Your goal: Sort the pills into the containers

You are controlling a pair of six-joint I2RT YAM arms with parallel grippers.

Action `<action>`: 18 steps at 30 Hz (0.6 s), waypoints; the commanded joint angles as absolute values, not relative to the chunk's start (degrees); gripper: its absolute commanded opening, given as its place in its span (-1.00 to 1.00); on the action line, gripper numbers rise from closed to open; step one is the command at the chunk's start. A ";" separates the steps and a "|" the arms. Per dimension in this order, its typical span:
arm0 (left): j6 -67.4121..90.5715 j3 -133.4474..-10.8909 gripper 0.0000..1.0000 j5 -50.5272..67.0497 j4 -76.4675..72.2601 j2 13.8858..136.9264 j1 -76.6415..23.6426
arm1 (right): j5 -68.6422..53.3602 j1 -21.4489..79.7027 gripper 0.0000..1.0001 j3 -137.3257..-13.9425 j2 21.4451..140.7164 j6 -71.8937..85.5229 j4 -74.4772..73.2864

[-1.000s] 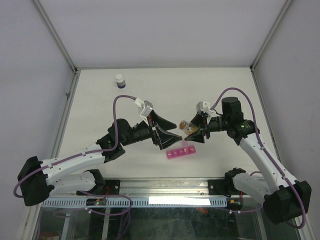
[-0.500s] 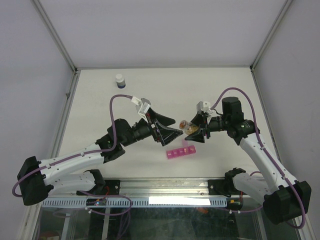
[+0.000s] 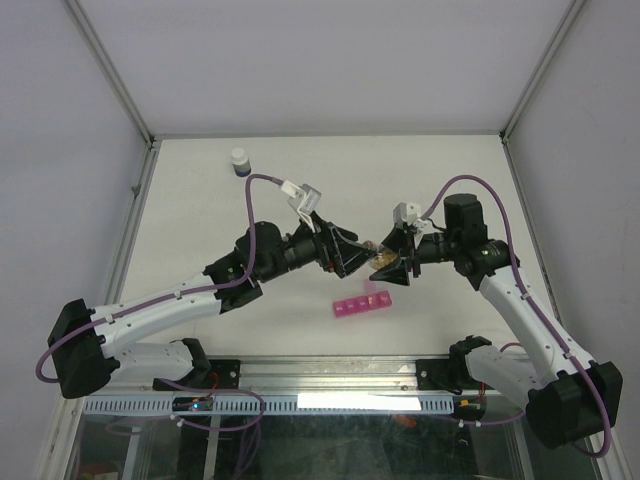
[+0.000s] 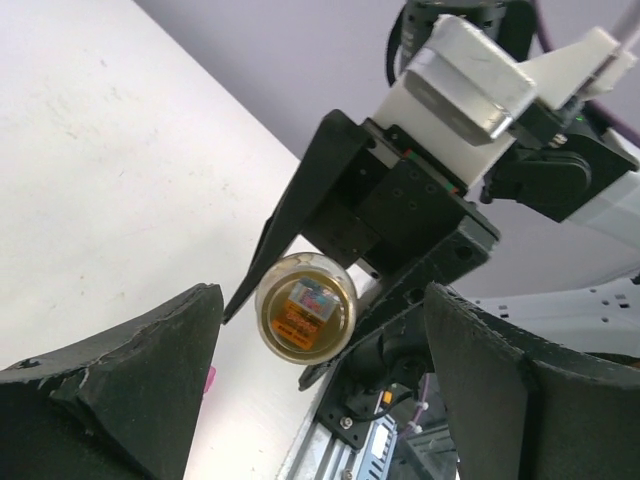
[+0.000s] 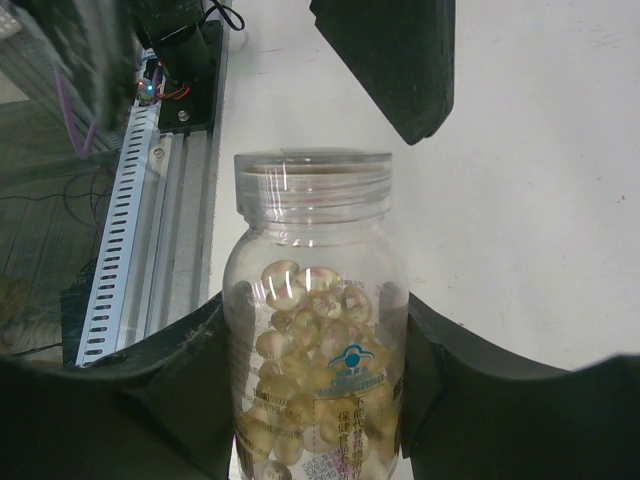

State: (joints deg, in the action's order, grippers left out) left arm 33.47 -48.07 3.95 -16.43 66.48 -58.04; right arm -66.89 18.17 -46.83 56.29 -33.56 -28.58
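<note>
My right gripper [image 3: 390, 262] [image 5: 310, 335] is shut on a clear bottle [image 3: 378, 257] [image 5: 312, 215] full of pale yellow pills [image 5: 305, 300], held on its side above the table. Its lidded mouth points left at my left gripper [image 3: 352, 254] [image 4: 322, 305]. That gripper is open. Its fingers [image 5: 392, 60] stand just short of the lid, one on each side, not touching it. In the left wrist view the bottle's round end [image 4: 305, 318] shows between the two fingers. The pink containers [image 3: 362, 303] lie on the table just below both grippers.
A small white-capped dark bottle [image 3: 239, 161] stands at the far left of the white table [image 3: 330, 190]. A metal rail [image 3: 330, 400] runs along the near edge, and frame posts and walls close in the sides.
My left gripper has swung right to the bottle's lid end and narrowed slightly. The right arm and the bottle have not moved.
</note>
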 commanded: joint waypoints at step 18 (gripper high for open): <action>28.84 -54.41 -0.35 12.31 -9.80 71.24 -58.01 | -68.84 17.80 -1.00 -49.83 54.94 -34.64 -26.77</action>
State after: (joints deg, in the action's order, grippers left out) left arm 32.93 -52.01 6.42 -10.31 70.81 -58.02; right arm -66.76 18.00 -46.83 56.27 -33.63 -28.77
